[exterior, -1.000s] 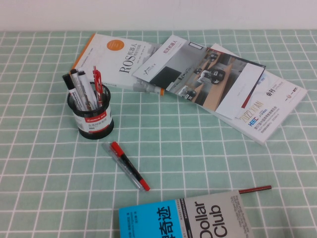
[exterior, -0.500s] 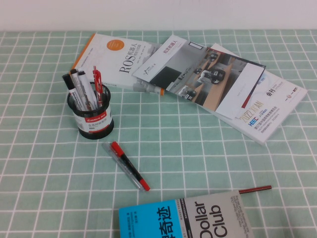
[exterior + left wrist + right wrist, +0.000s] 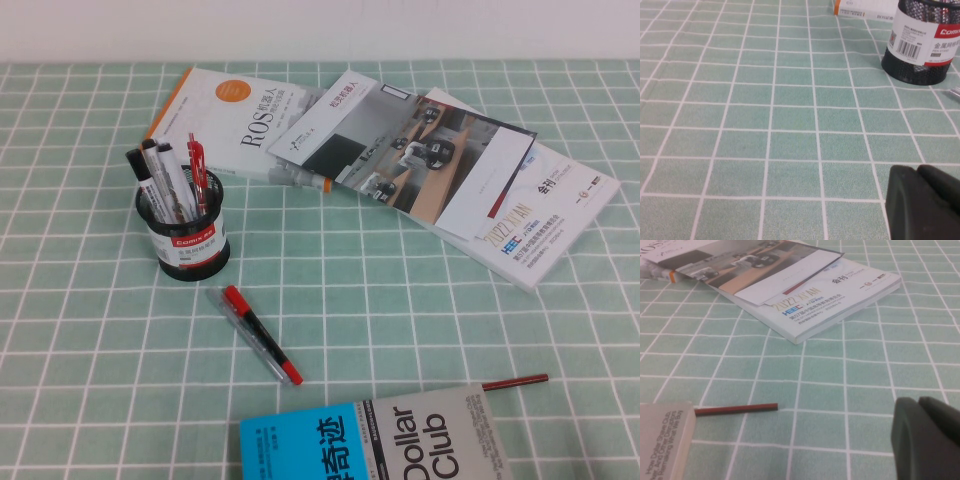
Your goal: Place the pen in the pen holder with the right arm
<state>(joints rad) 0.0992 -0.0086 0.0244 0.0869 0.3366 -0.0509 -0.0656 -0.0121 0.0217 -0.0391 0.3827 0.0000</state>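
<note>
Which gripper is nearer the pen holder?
Left. The left gripper has the holder close ahead in its wrist view. The right gripper faces only magazines, a book and a red stick pen.

The Dollar Club book (image 3: 400, 445) and both end effectors (image 3: 925, 200) (image 3: 927, 437) are cut off by picture edges.

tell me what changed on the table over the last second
Nothing visibly changed. The pen holder stands in the same spot with the white markers upright in it, and the red-capped pen lies on the cloth in front of it as before. The right end effector, shut, and the left end effector both stay low over the cloth, holding nothing.
</note>
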